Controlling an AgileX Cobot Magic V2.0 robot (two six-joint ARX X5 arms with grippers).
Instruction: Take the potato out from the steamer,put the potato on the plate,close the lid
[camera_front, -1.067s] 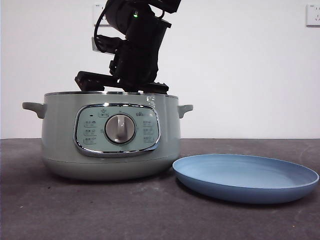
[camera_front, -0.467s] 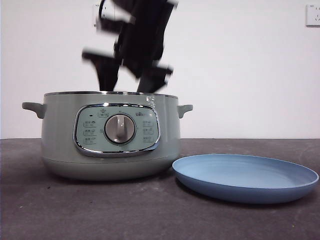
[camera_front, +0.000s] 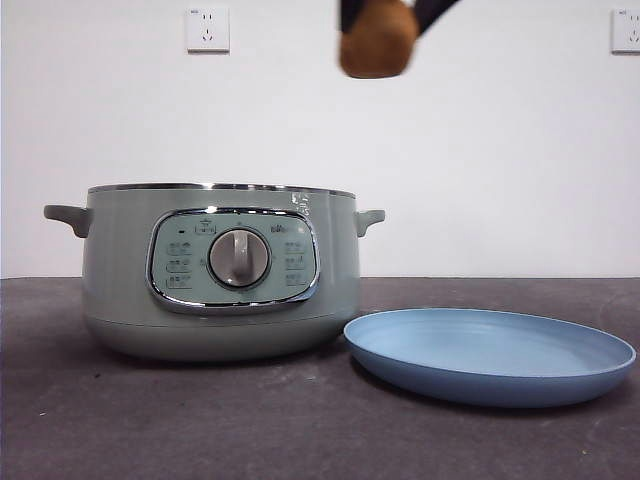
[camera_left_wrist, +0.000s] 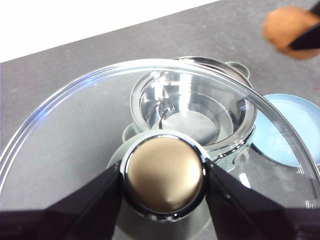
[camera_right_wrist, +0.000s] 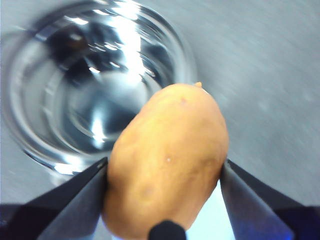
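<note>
- Golden-brown potato (camera_right_wrist: 167, 160) pinched across its middle by the right gripper (camera_right_wrist: 165, 175) fingers, high above the steamer (camera_front: 220, 270), toward its plate side.
- Smooth rounded skin, firm: likely slippery, so a mid-body grip suits.
- Left gripper (camera_left_wrist: 162, 182) fingers clamp the lid (camera_left_wrist: 75, 130) knob up to the left of the open steamer.
- Plate (camera_front: 490, 352) beside steamer on the counter.
</note>
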